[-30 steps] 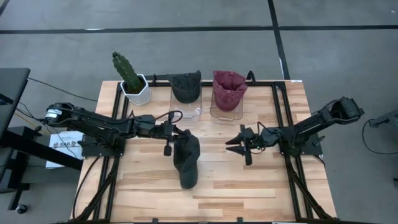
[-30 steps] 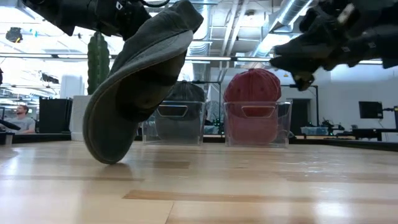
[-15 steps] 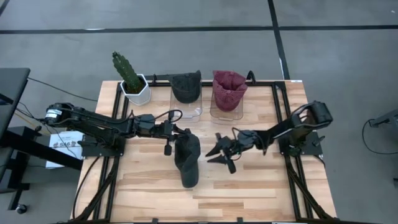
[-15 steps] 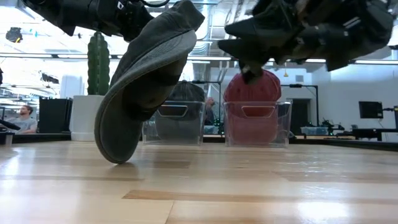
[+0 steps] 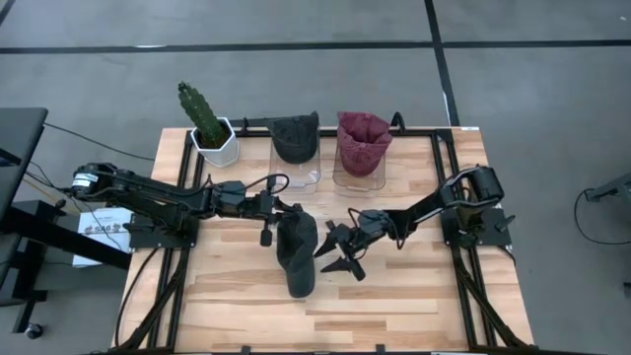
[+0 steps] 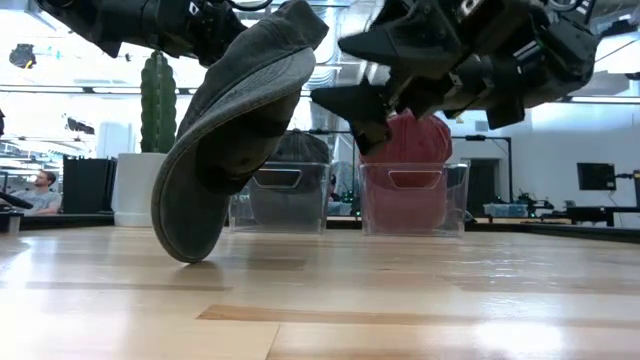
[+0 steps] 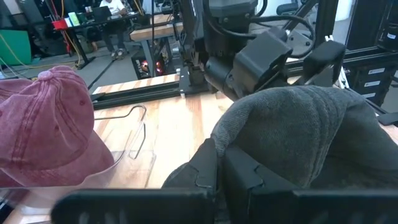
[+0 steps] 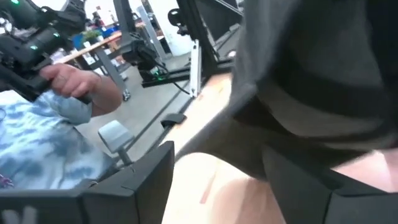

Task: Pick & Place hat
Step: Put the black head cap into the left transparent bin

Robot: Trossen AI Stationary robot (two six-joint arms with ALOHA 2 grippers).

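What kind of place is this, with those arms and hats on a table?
Probably a robotics lab or workshop: a wooden table framed in metal, bare ceiling pipes overhead, and benches with screens behind.

The grey hat (image 5: 297,254) is soft cloth with a matt, slightly fuzzy weave; its underside looks smoother in the low view. The red hat (image 5: 362,140) is washed cotton-like cloth, matt and faintly mottled. Both rear holders (image 6: 413,198) are clear glossy plastic. The bench (image 5: 394,296) is pale wood in planks with a satin sheen, framed by black metal rails (image 5: 441,168). The right claw (image 5: 335,252) is dark, matt plastic. The cactus pot (image 5: 217,144) looks smooth, white and faceted.
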